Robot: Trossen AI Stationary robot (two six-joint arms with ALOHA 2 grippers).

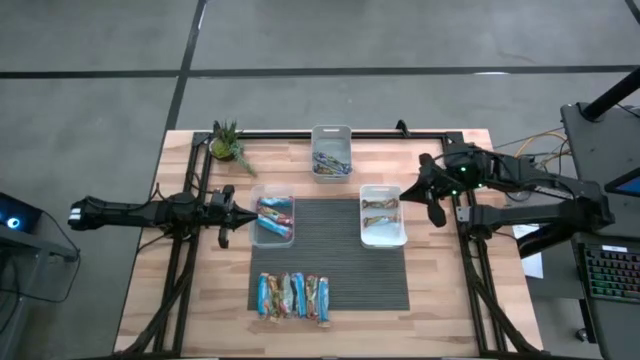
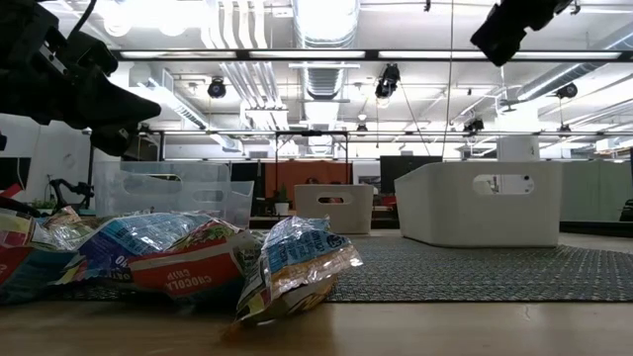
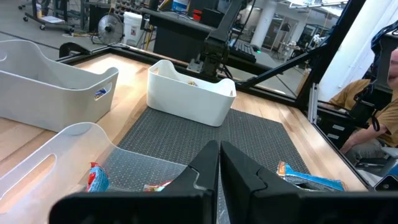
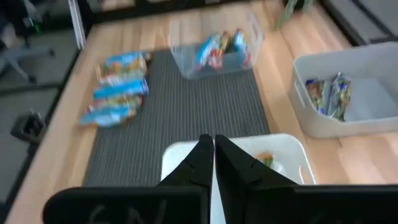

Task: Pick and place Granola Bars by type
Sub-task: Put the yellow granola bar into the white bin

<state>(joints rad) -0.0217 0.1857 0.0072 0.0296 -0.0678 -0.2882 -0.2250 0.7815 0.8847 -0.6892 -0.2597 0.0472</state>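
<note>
Looking at it, the granola bars (image 1: 293, 296) sit in a row by the mat's (image 1: 340, 255) front edge, long axes pointing front-to-back. Left gripper (image 1: 236, 212) is a bit nearer than the right gripper (image 1: 430, 200); both are closed and empty

plant (image 1: 228, 143) table's far left corner | grey mat (image 1: 334, 250) mid-table | keyboard (image 1: 610, 273) off right | seated person (image 3: 367, 118) beyond table

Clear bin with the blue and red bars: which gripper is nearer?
Left. The left gripper sits right beside the clear bin, at its outer edge. The right gripper is across the mat, beside the white bin.
</note>
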